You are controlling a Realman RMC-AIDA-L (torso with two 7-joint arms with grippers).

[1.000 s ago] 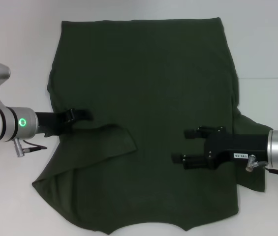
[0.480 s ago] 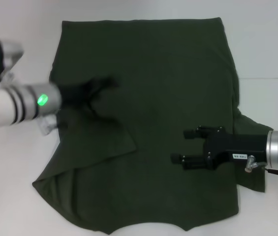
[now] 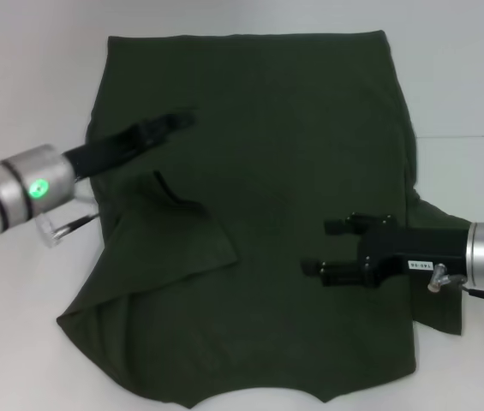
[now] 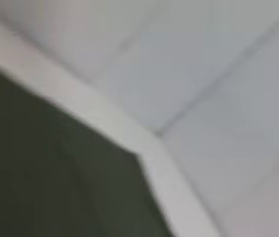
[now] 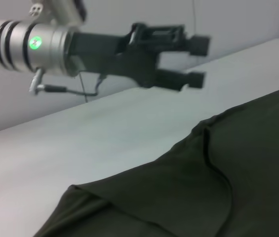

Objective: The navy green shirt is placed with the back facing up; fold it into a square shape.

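Jaws of the left gripper [image 3: 182, 120] stand parted with nothing between them, as the right wrist view shows [image 5: 198, 61]; it hangs over the shirt's left side, toward the far half, its black fingers slanting inward and away from the robot. The right gripper [image 3: 319, 248], also black and boxy, has its jaws spread and empty above the near right part of the cloth, pointing toward the robot's left. The navy green shirt [image 3: 267, 128] lies spread flat on the white table [image 3: 464, 77], a big piece of soft, matte, dark olive fabric with no print. Its long axis runs away from the robot: the straight hem lies at the far edge, and the shallow curve of the neckline sits at the near edge. The left sleeve [image 3: 182, 231] is folded inward over the body, making a raised angular flap; the right sleeve [image 3: 439, 308] lies out to the side.
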